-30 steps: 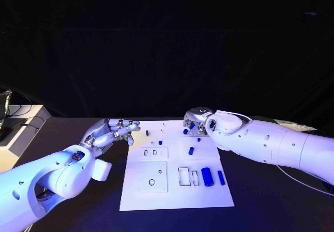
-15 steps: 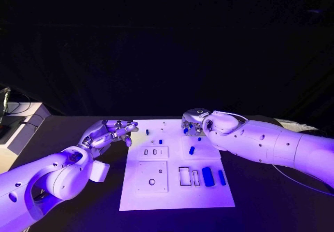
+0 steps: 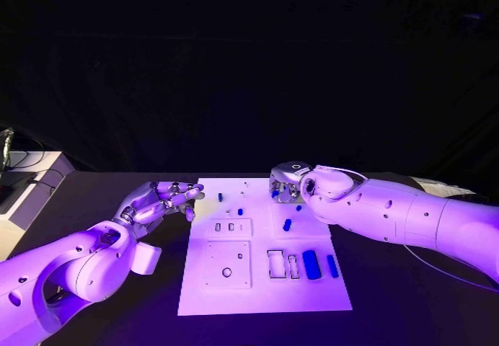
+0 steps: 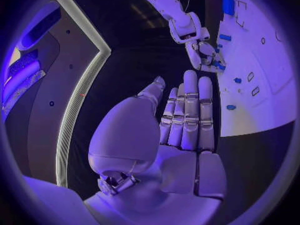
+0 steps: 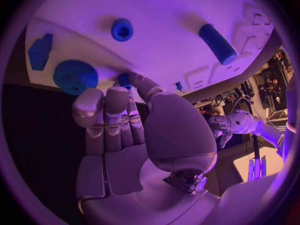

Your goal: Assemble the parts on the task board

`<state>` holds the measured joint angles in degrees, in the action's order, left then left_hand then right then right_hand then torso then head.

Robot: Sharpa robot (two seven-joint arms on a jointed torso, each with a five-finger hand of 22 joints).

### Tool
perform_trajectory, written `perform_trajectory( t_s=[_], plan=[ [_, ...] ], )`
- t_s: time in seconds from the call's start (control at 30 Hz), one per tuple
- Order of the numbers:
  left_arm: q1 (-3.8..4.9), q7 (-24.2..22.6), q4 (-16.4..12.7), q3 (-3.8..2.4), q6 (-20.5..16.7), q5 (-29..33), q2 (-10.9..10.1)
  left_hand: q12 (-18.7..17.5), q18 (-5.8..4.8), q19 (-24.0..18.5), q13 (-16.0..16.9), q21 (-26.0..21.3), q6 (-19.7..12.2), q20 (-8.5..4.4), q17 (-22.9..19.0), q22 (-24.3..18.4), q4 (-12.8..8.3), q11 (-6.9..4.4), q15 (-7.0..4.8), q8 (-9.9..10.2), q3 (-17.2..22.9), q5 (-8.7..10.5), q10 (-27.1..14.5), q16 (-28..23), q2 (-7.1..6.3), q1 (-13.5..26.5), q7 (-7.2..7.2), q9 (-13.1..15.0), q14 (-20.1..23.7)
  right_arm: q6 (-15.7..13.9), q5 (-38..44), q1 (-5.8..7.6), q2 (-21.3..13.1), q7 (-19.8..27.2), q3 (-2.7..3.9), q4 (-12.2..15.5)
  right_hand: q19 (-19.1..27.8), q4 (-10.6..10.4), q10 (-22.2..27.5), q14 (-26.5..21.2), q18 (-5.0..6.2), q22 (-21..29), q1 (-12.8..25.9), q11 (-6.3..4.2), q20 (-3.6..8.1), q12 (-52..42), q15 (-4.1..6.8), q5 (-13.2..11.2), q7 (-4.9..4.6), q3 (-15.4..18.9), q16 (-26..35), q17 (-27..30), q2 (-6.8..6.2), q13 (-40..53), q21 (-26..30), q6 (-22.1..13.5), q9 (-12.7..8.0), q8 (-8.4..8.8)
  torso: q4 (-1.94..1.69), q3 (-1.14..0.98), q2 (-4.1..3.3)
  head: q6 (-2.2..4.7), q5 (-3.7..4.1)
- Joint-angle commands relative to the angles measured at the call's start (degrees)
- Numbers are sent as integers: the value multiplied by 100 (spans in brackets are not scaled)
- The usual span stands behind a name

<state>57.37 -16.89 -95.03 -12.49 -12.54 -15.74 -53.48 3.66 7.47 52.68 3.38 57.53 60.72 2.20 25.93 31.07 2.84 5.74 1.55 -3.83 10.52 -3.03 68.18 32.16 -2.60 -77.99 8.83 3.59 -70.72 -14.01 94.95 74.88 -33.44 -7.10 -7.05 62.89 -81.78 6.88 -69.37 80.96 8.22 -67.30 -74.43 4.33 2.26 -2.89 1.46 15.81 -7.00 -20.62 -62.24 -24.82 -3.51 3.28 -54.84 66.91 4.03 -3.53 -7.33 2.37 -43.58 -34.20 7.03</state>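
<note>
A: Right wrist view first: the robot's silver right hand (image 5: 115,130) is at the far right corner of the flat white task board (image 5: 187,55), fingers curled. A fingertip and the thumb seem to touch a small blue part (image 5: 125,79), though I cannot tell whether it is actually held.

B: I'd make sure of that pinch before lifting, and keep clear of the ridged blue wheel-shaped part (image 5: 75,76) just beside it and the blue ring-shaped part (image 5: 122,29) beyond.

A: Agreed. The silver left hand (image 3: 166,200) hovers off the board's left edge, fingers apart, holding nothing.

B: And the recesses?

A: In the head view, the rectangular pocket (image 3: 275,263) near the front looks vacant, with a fat blue cylinder (image 3: 311,264) lying just beside it. The oval hole (image 3: 227,272) on the left looks vacant too.
</note>
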Motion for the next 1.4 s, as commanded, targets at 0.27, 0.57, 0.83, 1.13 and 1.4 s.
perform_trajectory(
  t_s=[0.27, 0.57, 0.83, 1.13, 1.4],
  plan=[
    [5, 24, 11, -5, 125, -21, 10, -25, 94, -38, 7, 20, -18, -5, -8, -9, -9, 2, 0, 22, -24, 7, -31, 40, 18, 34, 14, 6, 36, -694, 265, -33, -43, -182, -18, 124, -34, 254, -331, -5, -61, -313, -230, -115, 71, -44, 80, -774, 10, -485, -37, -59, 317, 23, -166, 183, 29, -25, -42, 18, -37, 49, 9],
    [5, 32, 10, -5, 128, -21, 2, -24, 96, -39, 8, 25, -20, -4, -12, -15, -11, 3, 0, 21, -25, 8, -35, 45, 27, 30, 13, 7, 35, -1277, 359, -31, -16, -486, 7, 343, -134, 302, -356, 2, -70, -786, -182, -121, 75, -46, 83, -790, 13, -567, -13, -179, 290, 23, 61, 215, 41, -26, -63, 31, -55, 85, -6],
    [5, 47, -12, -6, 149, -23, 13, -24, 98, -39, 8, 31, -22, -4, -17, -21, -19, 3, 0, 21, -27, 8, -38, 48, 28, 23, 14, 7, 37, -1559, 505, -33, 261, -709, 15, 188, -197, 311, -355, 1, -72, -939, -175, -119, 77, -46, 82, -736, 9, -566, -7, -183, 276, 22, 219, 218, 36, -24, -97, 37, -74, 102, 7],
    [5, 50, -33, -7, 161, -37, 24, -25, 99, -41, 7, 38, -25, -2, -21, -28, -26, 5, 1, 22, -29, 7, -45, 53, 31, 18, 14, 6, 39, -1685, 592, -105, 572, -751, 17, -98, -283, 317, -347, 5, -73, -1183, -167, -117, 76, -48, 80, -708, 10, -567, -4, -181, 267, 23, 468, 217, 34, -24, -160, 75, -86, 82, 17],
    [5, 62, -47, -8, 171, -51, 16, -25, 99, -41, 7, 38, -25, -2, -21, -28, -26, 5, 1, 22, -29, 7, -45, 53, 31, 18, 14, 6, 39, -1724, 626, -145, 681, -754, 18, -245, -363, 321, -337, 3, -74, -1339, -168, -112, 73, -46, 79, -669, 4, -569, 1, -180, 263, 22, 665, 207, 32, -22, -222, 112, -110, 74, 40]
  ],
)
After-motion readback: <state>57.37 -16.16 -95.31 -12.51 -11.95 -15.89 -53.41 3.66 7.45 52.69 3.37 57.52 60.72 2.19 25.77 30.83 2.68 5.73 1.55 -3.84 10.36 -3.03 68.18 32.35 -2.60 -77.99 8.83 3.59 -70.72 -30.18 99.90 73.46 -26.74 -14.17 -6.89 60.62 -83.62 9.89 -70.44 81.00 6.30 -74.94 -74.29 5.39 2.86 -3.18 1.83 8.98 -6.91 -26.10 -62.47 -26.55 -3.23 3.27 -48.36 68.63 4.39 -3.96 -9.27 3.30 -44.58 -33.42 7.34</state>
